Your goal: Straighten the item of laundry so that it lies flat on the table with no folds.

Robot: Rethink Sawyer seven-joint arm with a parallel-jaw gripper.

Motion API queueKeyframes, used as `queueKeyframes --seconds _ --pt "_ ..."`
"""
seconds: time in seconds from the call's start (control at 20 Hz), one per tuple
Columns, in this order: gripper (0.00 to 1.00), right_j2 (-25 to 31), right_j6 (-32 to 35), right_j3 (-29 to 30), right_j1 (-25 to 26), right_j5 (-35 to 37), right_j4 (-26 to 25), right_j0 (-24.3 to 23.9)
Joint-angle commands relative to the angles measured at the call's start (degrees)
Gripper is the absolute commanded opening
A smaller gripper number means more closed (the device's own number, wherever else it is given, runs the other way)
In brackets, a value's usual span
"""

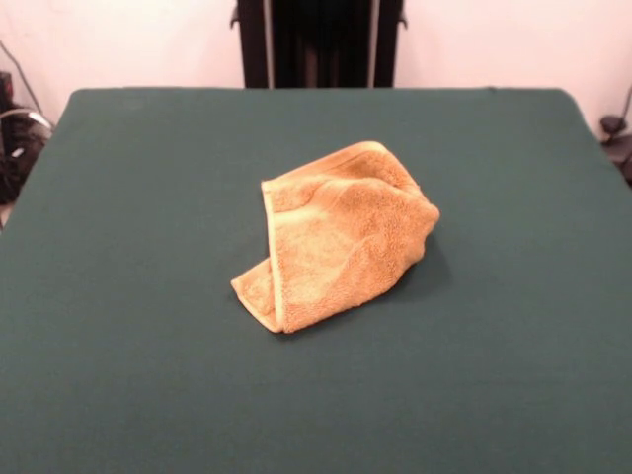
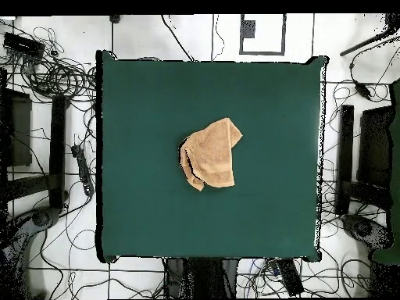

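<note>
From the front, the towel [image 1: 336, 237] lies crumpled near the middle of the table [image 1: 118, 296], a hemmed edge folded over, well apart from every edge. From overhead, the towel [image 2: 211, 153] has green cloth [image 2: 141, 117] on all sides. No gripper shows, so its jaws cannot be told.

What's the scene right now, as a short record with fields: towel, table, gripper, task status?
towel: orange-tan towel, crumpled and folded over itself, near the table's middle
hem: pale hemmed edge showing along one side
table: dark green cloth, nothing else on it
gripper: not in either view
task status: not done; the towel is not flat
</note>
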Motion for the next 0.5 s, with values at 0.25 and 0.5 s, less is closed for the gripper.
queueKeyframes --seconds 0.25,0.5 --pt "1.0 -5.1 5.4 15.7 0.8 -9.6 3.7 2.0" --pt "1.0 -7.0 2.7 22.2 2.1 -18.8 8.1 2.8"
